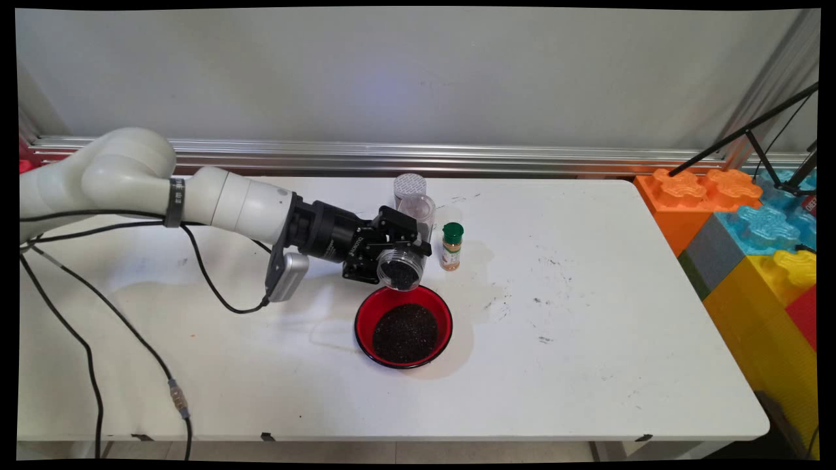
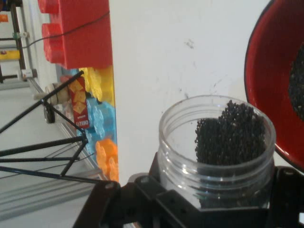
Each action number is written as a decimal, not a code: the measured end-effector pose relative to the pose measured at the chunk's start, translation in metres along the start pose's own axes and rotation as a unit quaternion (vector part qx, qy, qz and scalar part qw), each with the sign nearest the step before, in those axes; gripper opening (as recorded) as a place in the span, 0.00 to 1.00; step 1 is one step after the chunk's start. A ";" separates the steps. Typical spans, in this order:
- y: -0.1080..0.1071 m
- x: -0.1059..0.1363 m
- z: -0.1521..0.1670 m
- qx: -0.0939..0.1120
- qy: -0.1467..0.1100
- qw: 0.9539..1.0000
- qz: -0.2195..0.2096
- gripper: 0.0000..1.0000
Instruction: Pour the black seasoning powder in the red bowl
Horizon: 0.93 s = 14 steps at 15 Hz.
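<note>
Main view: the gripper (image 1: 400,253) reaches in from the left, its fingers clamped on a clear jar (image 1: 400,269) tilted mouth-down over the far rim of a red bowl (image 1: 366,314) on the white desk (image 1: 588,326). Black grains (image 1: 405,333) fill the bowl's middle. Hand view: more grains (image 2: 230,133) sit inside the jar's open mouth. Just behind stand a green-capped spice bottle (image 1: 451,246), an empty clear cup (image 1: 418,207) and a white-lidded jar (image 1: 409,186).
</note>
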 end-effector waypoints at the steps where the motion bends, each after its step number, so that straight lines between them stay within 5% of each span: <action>1: -0.002 -0.002 -0.002 -0.001 0.001 1.000 -0.011 0.00; 8: -0.014 -0.010 -0.019 -0.012 0.008 0.996 -0.086 0.00; 14: -0.027 -0.015 -0.035 -0.025 0.007 0.984 -0.175 0.00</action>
